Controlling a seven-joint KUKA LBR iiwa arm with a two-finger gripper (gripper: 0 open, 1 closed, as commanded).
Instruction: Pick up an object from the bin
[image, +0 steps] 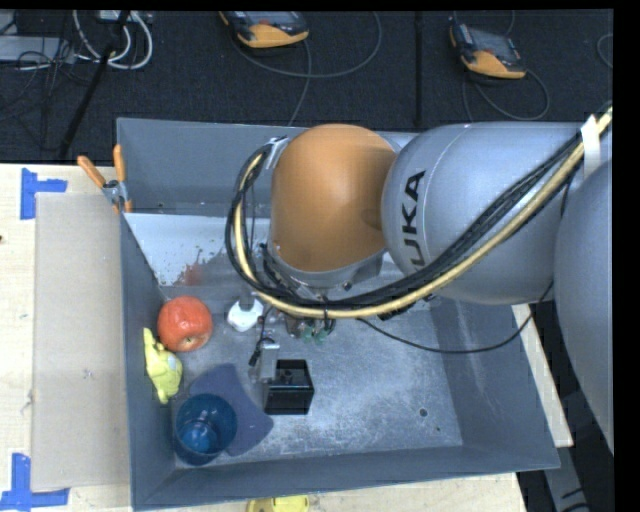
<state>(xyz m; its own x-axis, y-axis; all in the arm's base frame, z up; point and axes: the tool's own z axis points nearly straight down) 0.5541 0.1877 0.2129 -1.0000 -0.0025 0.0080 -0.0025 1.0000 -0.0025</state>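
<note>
While the arm is spanning the bin (420, 420) from the right, the gripper (288, 335) is hanging low over its middle, just far of a small black block (288, 388).

The wrist's orange cover (330, 195) is hiding the gripper's tip, so I cannot tell whether it is apart or together. I am judging the block rigid, light and matt, best pinched from above across its flat opposite sides. A white scrap (242, 316) and an orange-red ball (184, 323) are lying to its left.
</note>
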